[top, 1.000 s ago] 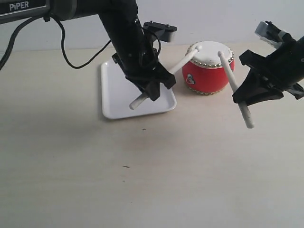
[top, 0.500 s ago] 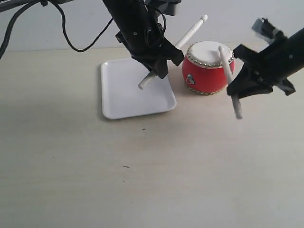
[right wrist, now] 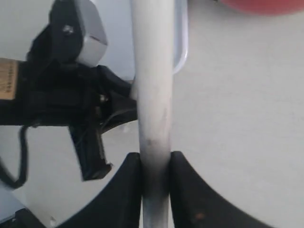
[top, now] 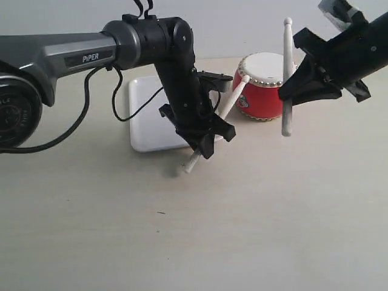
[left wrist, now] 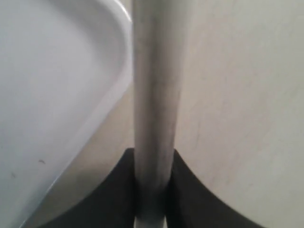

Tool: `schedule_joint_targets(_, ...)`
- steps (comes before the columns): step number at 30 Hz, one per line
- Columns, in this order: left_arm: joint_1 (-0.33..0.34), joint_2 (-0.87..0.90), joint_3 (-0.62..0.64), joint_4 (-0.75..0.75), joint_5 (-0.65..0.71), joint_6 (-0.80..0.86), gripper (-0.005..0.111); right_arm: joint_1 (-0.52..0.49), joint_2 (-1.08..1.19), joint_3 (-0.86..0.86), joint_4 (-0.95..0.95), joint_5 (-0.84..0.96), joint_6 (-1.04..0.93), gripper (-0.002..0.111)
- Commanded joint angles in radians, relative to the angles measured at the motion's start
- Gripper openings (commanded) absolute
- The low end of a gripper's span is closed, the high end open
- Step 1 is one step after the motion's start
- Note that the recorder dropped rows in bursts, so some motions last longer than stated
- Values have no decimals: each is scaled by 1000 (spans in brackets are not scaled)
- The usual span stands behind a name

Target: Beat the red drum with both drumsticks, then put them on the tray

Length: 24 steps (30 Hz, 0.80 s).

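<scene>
The red drum [top: 260, 102] with its white skin stands on the table to the right of the white tray [top: 148, 130]. My left gripper [top: 206, 140] is shut on one drumstick [top: 225, 109], which slants up to the right; its rounded tip lies at the drum's left rim. The left wrist view shows that stick [left wrist: 154, 95] clamped between the black fingers [left wrist: 114, 199], next to the tray's corner [left wrist: 57, 85]. My right gripper [top: 287, 91] is shut on the other drumstick [top: 287, 51], held nearly upright in front of the drum's right side, tip raised above it. That stick [right wrist: 153, 71] fills the right wrist view.
The left arm [top: 179, 73] hangs over the tray's right half, its black cable over the left half. The right wrist view shows the left arm's wrist [right wrist: 61, 95], the tray's corner [right wrist: 181, 47] and a sliver of the drum [right wrist: 256, 4]. Bare tabletop [top: 194, 230] lies in front.
The left gripper dropped and moved forward, bringing its stick's tip down from above to the drum's rim. The right gripper rose, swinging its stick upright and its tip off the skin.
</scene>
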Motion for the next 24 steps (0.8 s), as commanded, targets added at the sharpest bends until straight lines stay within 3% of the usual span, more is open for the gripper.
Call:
schedule_joint_targets(1,-4,-78,-44,11,22,-7,0,30,119,-1,-22,-90,-15,0)
schedule_joint_targets(7,-4,-143,-89,34,22,-27,0,30,262,-1,3,-16,10,0)
schedule_joint_targets(18,-4,35,-98,-63,22,-27,0,30,-36,-1,-16,20,-12,0)
schedule_joint_targets(24,-4,28,-166,-49,22,-38,0,30,11,-1,-27,-89,-13,0)
